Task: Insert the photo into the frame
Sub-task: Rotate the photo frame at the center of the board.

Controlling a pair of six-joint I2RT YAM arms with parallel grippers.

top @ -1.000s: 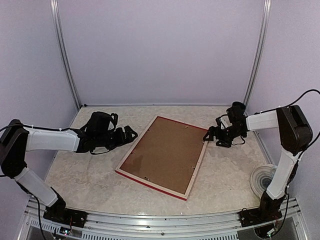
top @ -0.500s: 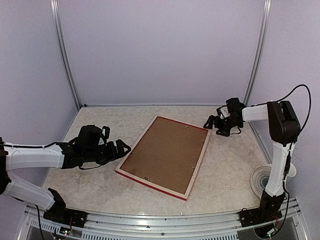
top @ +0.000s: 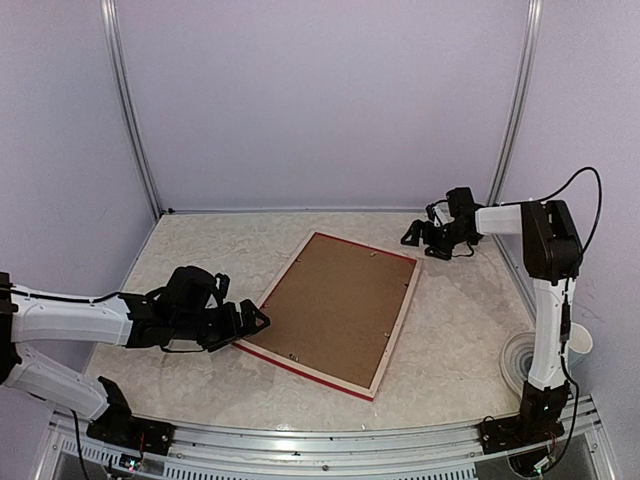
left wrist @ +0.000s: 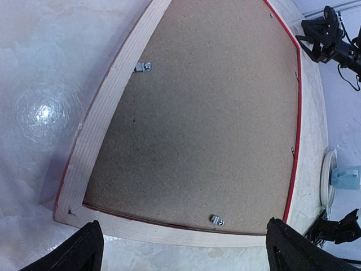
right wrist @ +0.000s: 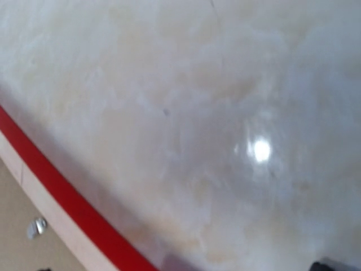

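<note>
The frame [top: 398, 330] lies face down in the middle of the table, with red outer edges and a pale back rim. A brown backing panel [top: 335, 300] fills it, and small metal clips [left wrist: 216, 220] sit along its edge. The photo is out of view. My left gripper [top: 254, 325] is low at the frame's left corner. It is open, and its fingers [left wrist: 84, 248] are above the pale rim [left wrist: 107, 113]. My right gripper [top: 411, 239] is open just past the frame's far right corner, over bare table. The red edge [right wrist: 56, 186] shows in the right wrist view.
A round white thing [top: 525, 358] lies at the table's near right, beside the right arm's base. Lilac walls with metal posts close in the back and both sides. A metal rail runs along the near edge.
My left arm has swung nearer, up to the frame's left corner. My right gripper has moved farther back, beyond the frame's far right corner. The frame has not moved.
</note>
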